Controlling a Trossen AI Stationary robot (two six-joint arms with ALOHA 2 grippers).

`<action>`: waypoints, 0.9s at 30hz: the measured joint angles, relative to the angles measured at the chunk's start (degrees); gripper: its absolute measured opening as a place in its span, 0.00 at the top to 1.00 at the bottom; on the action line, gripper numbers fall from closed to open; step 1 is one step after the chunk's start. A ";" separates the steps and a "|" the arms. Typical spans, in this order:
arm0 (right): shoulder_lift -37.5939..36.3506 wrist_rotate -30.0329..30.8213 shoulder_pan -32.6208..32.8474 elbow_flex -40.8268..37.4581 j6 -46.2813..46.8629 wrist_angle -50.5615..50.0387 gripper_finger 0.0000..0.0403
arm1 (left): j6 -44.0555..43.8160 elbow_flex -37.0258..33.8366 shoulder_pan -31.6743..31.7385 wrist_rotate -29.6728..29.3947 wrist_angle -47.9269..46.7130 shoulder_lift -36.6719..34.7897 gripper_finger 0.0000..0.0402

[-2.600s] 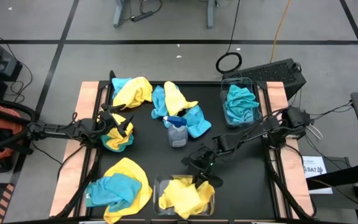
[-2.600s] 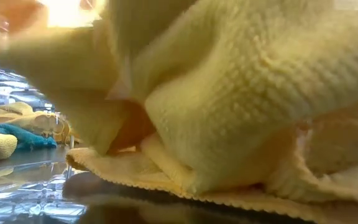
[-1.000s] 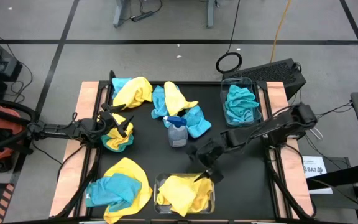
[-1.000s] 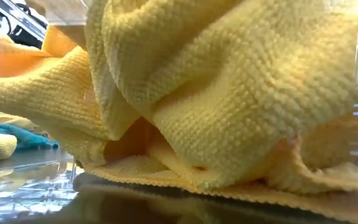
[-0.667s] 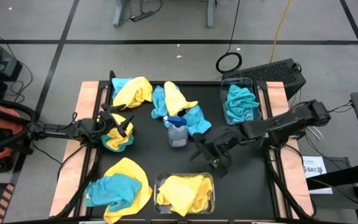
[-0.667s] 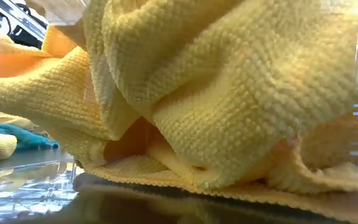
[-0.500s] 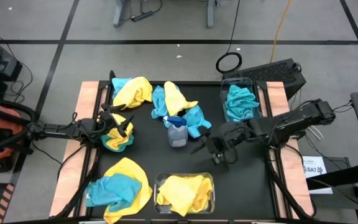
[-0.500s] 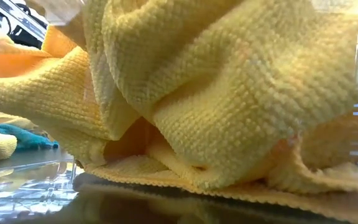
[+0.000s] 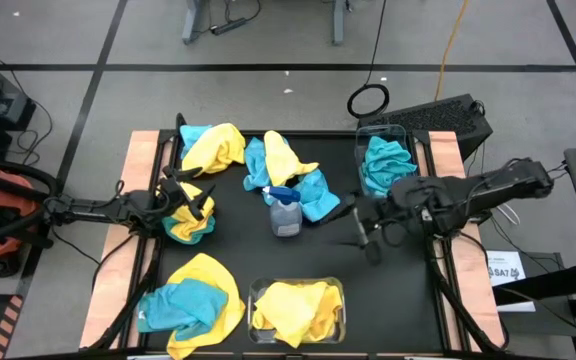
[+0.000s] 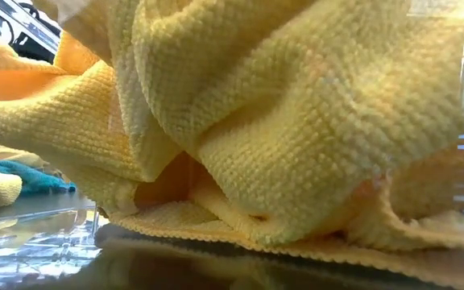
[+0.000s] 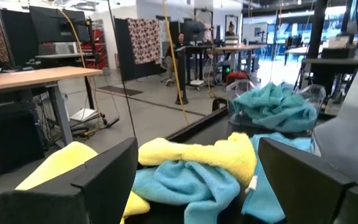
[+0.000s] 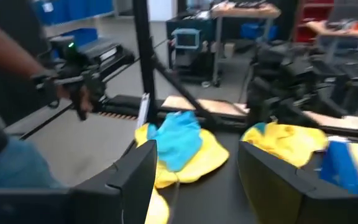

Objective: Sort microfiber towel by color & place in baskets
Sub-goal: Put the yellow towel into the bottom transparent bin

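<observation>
While my right gripper [image 9: 360,232] hangs empty and parted over bare mat between the spray bottle [image 9: 285,212] and the teal basket [image 9: 388,166], the high view shows me between picks: yellow towels [image 9: 293,306] fill the near basket [image 9: 340,290], and mixed heaps [image 9: 193,292] still wait. My left gripper [image 9: 190,200] spreads wide over a yellow-and-teal bundle [image 9: 188,222]. Next, I judge, comes closing on one colour only.

Low view: mostly yellow towel [image 10: 280,121], pressed close.

Left wrist view: my fingers [image 11: 107,177] stand wide before teal and yellow cloths [image 11: 197,171].

Right wrist view: fingers [image 12: 135,177] apart, nothing between; a person's arm [image 12: 8,43] beyond.

Little writing readable anywhere.
</observation>
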 joint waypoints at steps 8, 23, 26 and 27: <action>-5.97 16.77 -0.05 0.00 0.66 -5.11 0.47 | -0.31 -0.02 -0.02 -0.02 7.97 0.02 0.16; -6.77 20.42 -13.29 0.00 7.60 -15.99 0.47 | -2.19 2.82 -0.02 3.26 38.73 0.02 0.16; -6.42 17.47 -15.73 0.00 9.00 -16.81 0.47 | -1.82 6.29 -0.02 3.21 36.23 0.76 0.16; -6.34 16.32 -16.24 0.00 9.38 -17.20 0.47 | -1.73 7.63 -0.02 3.20 35.27 1.31 0.16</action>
